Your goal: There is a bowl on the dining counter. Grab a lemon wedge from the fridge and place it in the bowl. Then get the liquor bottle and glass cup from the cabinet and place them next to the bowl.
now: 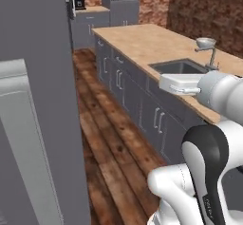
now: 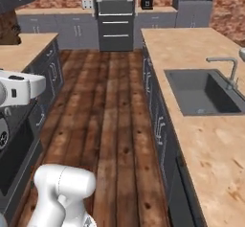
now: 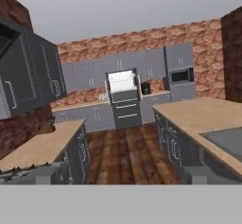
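The fridge (image 3: 124,100), white on top with grey drawers below, stands at the far wall, across the wooden floor; it also appears as the fridge (image 2: 115,15). Grey wall cabinets (image 3: 33,76) hang at the upper left, and more cabinets (image 3: 90,74) line the far wall. My gripper (image 1: 163,83) is held up over the aisle, far from the fridge, and points down the kitchen; the gripper (image 2: 40,86) is seen from the other side. It is open, with nothing in it. The bowl is on the counter behind the sink tap; the lemon wedge, liquor bottle and glass cup are out of view.
A long wooden counter (image 2: 191,53) with a sink (image 2: 203,94) and tap runs along the right. A second counter (image 2: 24,49) runs on the left. A tall grey panel (image 1: 42,100) stands close on the left. The wooden floor (image 2: 110,101) between the counters is open.
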Controlling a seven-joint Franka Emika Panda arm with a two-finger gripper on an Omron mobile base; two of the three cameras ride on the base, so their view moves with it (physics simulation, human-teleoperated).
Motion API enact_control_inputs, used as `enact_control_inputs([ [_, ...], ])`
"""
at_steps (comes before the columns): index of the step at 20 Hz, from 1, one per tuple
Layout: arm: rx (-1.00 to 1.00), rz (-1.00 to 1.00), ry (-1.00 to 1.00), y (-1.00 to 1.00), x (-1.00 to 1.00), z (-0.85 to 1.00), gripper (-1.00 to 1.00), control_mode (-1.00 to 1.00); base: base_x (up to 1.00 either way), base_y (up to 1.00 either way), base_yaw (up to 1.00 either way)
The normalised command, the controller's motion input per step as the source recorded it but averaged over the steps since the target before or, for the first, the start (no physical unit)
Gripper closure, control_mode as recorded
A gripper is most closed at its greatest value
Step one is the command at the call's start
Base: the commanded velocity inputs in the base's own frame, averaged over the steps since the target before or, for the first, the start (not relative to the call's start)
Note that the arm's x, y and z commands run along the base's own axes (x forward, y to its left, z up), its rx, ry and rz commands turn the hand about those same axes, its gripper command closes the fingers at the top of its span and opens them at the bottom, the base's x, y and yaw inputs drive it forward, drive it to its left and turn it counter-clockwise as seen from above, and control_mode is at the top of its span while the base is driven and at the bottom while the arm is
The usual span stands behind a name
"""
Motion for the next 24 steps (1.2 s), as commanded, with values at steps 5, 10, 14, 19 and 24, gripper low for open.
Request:
enact_control_inputs([
  [5, 0.0, 0.0, 0.0, 0.0, 0.0, 0.0, -1.0, 1.0, 0.43, 0.35, 0.48],
  [10, 0.0, 0.0, 0.0, 0.0, 0.0, 0.0, -1.0, 1.0, 0.28, 0.19, 0.52],
  [14, 0.0, 0.0, 0.0, 0.0, 0.0, 0.0, -1.0, 1.0, 0.24, 0.21, 0.5],
  [19, 0.0, 0.0, 0.0, 0.0, 0.0, 0.0, -1.0, 1.0, 0.24, 0.2, 0.49],
  [24, 0.0, 0.0, 0.0, 0.0, 0.0, 0.0, -1.0, 1.0, 0.24, 0.19, 0.22],
])
